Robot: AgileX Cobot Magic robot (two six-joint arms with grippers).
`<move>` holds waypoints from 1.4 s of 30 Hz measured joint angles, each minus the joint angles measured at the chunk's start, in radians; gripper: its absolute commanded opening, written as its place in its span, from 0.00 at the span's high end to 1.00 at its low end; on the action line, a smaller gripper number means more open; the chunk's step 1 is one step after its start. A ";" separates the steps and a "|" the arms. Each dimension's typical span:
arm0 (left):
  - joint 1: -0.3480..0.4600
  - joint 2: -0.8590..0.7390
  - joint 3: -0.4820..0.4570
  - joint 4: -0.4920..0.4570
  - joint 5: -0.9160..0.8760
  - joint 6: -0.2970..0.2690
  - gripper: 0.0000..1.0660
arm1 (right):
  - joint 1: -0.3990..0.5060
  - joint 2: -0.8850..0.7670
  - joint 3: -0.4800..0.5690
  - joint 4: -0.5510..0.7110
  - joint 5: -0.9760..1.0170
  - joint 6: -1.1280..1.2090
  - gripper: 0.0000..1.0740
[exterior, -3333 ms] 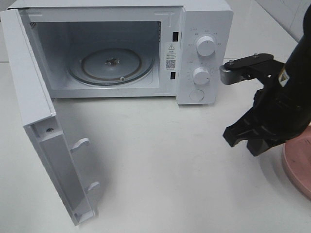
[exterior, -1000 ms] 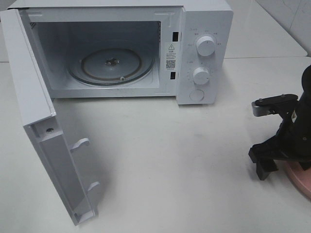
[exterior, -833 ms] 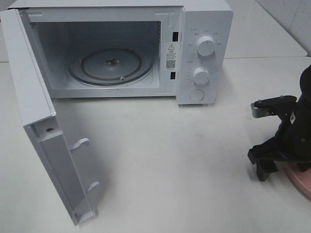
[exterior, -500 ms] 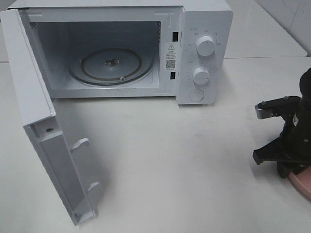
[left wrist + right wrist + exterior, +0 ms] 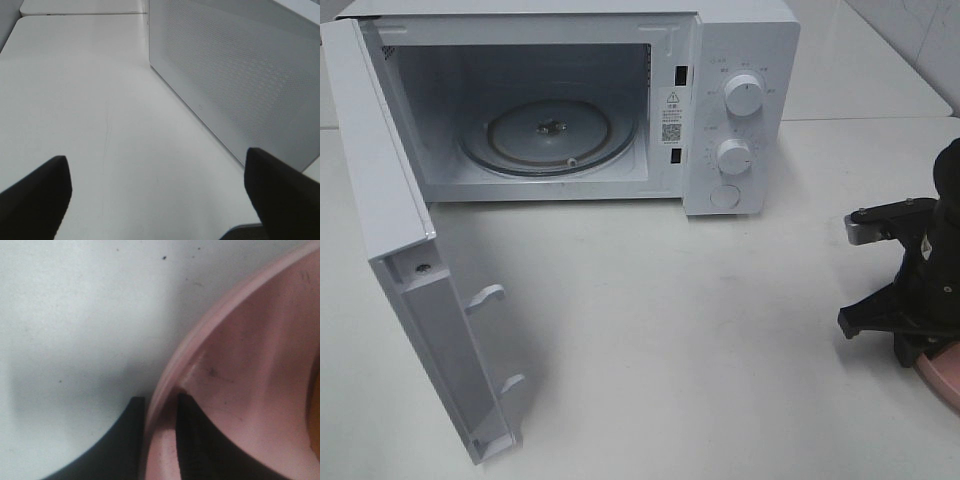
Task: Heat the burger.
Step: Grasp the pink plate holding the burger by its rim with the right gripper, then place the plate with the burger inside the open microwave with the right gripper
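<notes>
The pink plate (image 5: 240,365) fills much of the right wrist view. My right gripper (image 5: 161,407) is shut on its rim, with one dark finger (image 5: 127,435) outside and the other inside. A thin golden-brown strip of the burger (image 5: 316,410) shows at that view's edge. In the exterior high view the right gripper (image 5: 907,345) stands at the far right over the plate (image 5: 945,378), and the burger is out of frame. My left gripper (image 5: 160,200) is open above bare table beside the microwave's side wall (image 5: 235,75).
The white microwave (image 5: 740,60) stands at the back with its door (image 5: 410,270) swung wide open toward the front left. Its glass turntable (image 5: 550,135) lies bare inside. Two knobs (image 5: 743,97) and a button are on its right panel.
The right gripper lowered onto the plate's edge, shifted a little to the right, and its jaws closed on the rim. The left gripper and the microwave have not moved.
</notes>
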 measured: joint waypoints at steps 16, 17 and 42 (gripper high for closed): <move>0.000 0.000 0.000 0.000 0.000 0.000 0.17 | 0.104 -0.059 0.003 -0.170 0.146 0.153 1.00; 0.000 0.000 0.000 0.000 0.000 0.000 0.17 | 0.104 -0.059 0.003 -0.170 0.146 0.153 1.00; 0.000 0.000 0.000 0.000 0.000 0.000 0.17 | 0.326 -0.179 0.062 -0.373 0.282 0.315 1.00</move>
